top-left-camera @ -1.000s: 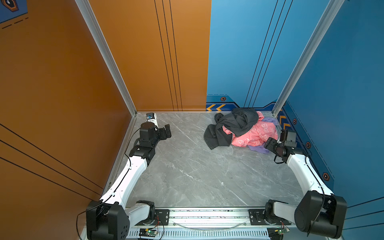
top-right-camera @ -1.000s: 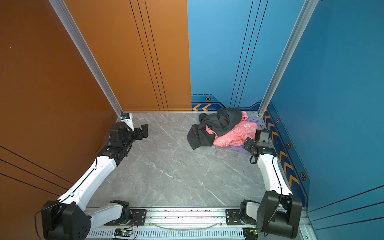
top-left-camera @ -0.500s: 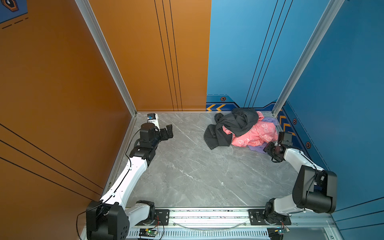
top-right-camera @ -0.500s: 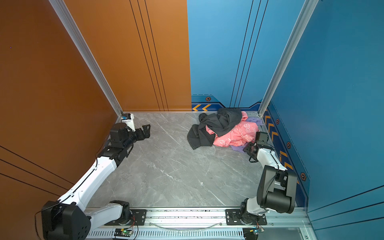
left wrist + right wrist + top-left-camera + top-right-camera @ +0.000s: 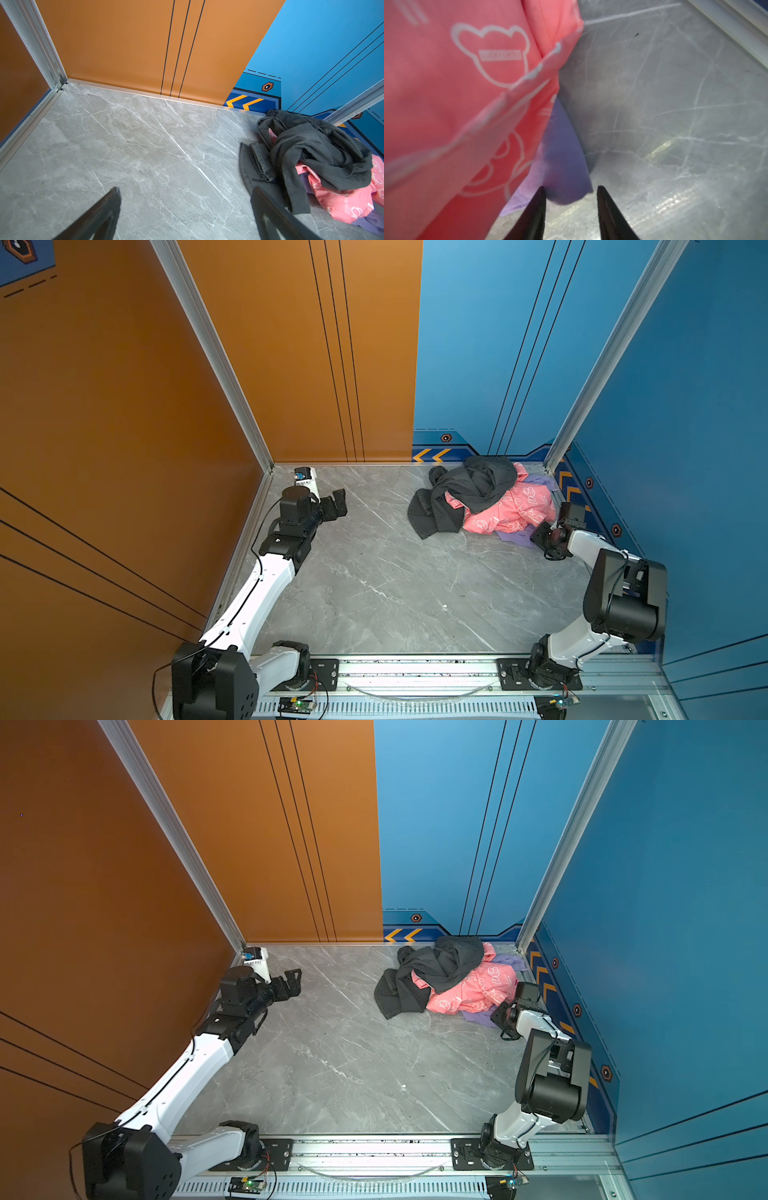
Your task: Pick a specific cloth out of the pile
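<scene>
The pile (image 5: 482, 497) lies in the far right corner: a dark grey garment (image 5: 478, 485) over a pink one with white print (image 5: 519, 506). The lavender cloth (image 5: 513, 537) pokes out from under the pink one at the near side in both top views (image 5: 478, 1017). My right gripper (image 5: 538, 536) is low at that lavender edge. In the right wrist view its fingers stand apart (image 5: 571, 187), with the cloth's corner (image 5: 562, 162) hanging between the tips and brushing one finger. My left gripper (image 5: 338, 504) is open and empty at the far left, wide apart in its wrist view (image 5: 186, 188).
Orange and blue walls enclose the grey marble floor (image 5: 374, 572). The pile sits close to the blue right wall and its aluminium corner post (image 5: 552, 464). A small white camera mount sits on the left arm's wrist. The rail with both arm bases (image 5: 415, 672) runs along the near edge.
My right gripper's jaws have narrowed around the lavender corner. The right arm's elbow has folded up and back toward its base. The left arm has hardly moved.
</scene>
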